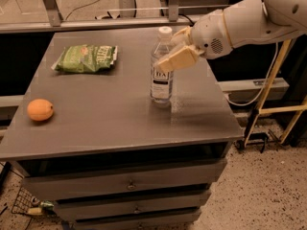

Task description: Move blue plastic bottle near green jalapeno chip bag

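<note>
While the gripper sits at its shoulder, the bottle stands upright.

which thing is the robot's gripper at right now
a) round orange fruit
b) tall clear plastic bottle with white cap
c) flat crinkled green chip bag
B: the gripper is at the upper part of the tall clear plastic bottle, which stands upright on the grey table; the flat green chip bag and the round orange fruit lie well apart from it.
</note>
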`<action>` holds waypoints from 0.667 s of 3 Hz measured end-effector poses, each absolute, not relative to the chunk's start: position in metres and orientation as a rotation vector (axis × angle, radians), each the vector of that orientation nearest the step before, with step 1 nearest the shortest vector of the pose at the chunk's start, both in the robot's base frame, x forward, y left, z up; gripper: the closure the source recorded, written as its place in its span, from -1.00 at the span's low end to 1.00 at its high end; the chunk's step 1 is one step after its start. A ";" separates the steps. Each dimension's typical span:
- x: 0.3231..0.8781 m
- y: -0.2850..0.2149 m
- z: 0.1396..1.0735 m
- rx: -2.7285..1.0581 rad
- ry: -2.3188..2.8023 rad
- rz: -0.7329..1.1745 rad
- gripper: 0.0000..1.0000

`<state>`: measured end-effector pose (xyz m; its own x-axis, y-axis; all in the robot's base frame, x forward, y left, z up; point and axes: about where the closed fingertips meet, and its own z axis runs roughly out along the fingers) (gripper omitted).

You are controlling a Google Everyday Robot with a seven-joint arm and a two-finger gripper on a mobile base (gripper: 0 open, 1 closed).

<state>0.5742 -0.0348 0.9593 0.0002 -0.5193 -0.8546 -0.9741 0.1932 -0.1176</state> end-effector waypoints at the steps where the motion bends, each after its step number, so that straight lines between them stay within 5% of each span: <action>1: 0.598 -0.024 0.968 -1.457 1.637 0.690 1.00; 2: 0.652 0.014 0.983 -1.523 1.648 0.673 1.00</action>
<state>0.6520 0.0140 0.9831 0.0197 -0.5709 -0.8208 -0.9822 0.1425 -0.1227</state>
